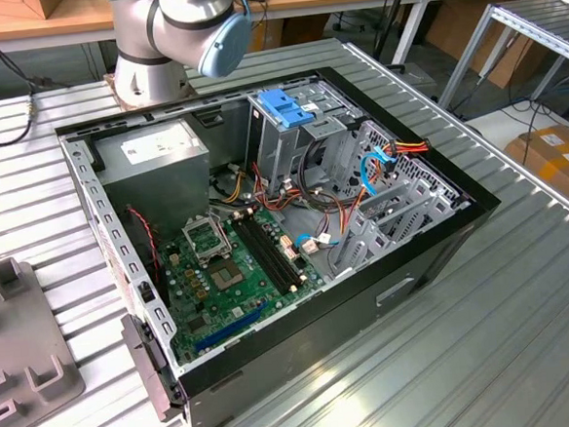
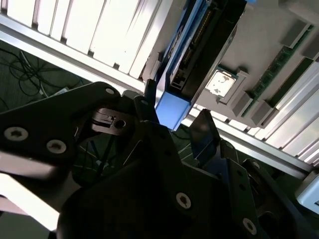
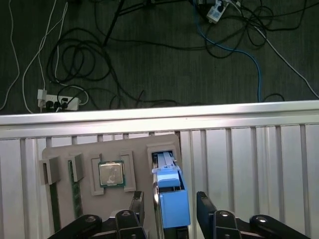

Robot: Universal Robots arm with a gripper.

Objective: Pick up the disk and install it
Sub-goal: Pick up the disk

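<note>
I've got the gripper (image 3: pixel 170 200) open, fingers (image 3: pixel 204 206) either side of the disk (image 3: pixel 167 174) at its blue end, holding nothing. The disk stands on edge in a slot of the grey tray (image 3: pixel 99 147), with a processor chip (image 3: pixel 110 173) and memory stick (image 3: pixel 77 191) just beside it.

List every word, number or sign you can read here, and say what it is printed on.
No text can be read.
power supply label: print too small to read.
motherboard: markings too small to read.
processor in the grey tray: top markings too blurred to read.
disk in the same tray: no legible text on its blue carrier.
</note>
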